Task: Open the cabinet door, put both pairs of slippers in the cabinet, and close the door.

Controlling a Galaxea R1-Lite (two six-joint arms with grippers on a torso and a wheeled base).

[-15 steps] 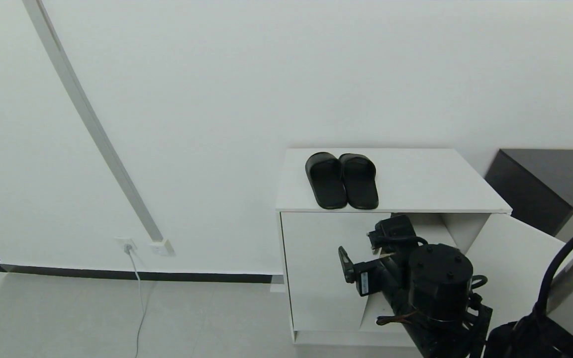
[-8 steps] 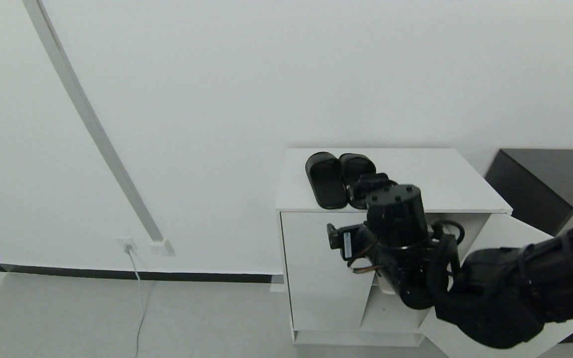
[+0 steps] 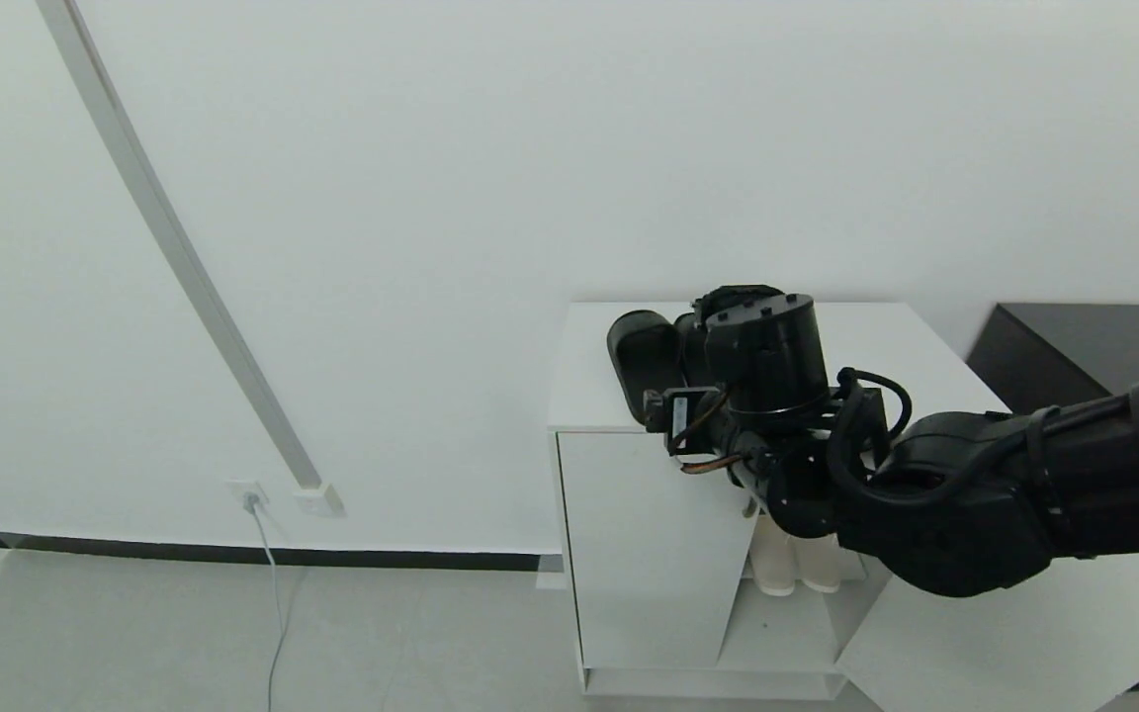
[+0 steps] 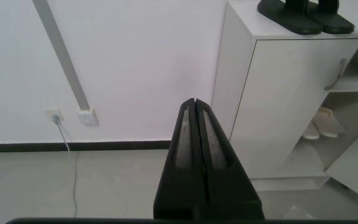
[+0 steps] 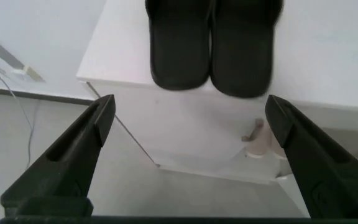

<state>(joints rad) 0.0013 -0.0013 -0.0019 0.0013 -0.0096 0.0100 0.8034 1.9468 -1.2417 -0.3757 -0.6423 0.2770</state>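
Head view: high, facing wall [image 3: 530, 148] and white cabinet [image 3: 649, 544]. Left wrist view: lower, same cabinet seen obliquely. Right wrist view: close above black slippers [image 5: 210, 43] on cabinet top.

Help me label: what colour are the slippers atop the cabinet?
Black slippers, clearest in the right wrist view.

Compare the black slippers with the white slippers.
The black slippers are dark; the white slippers are pale. The black slippers lie on top of the cabinet, the white slippers inside it, past the open door. Both are pairs set side by side.
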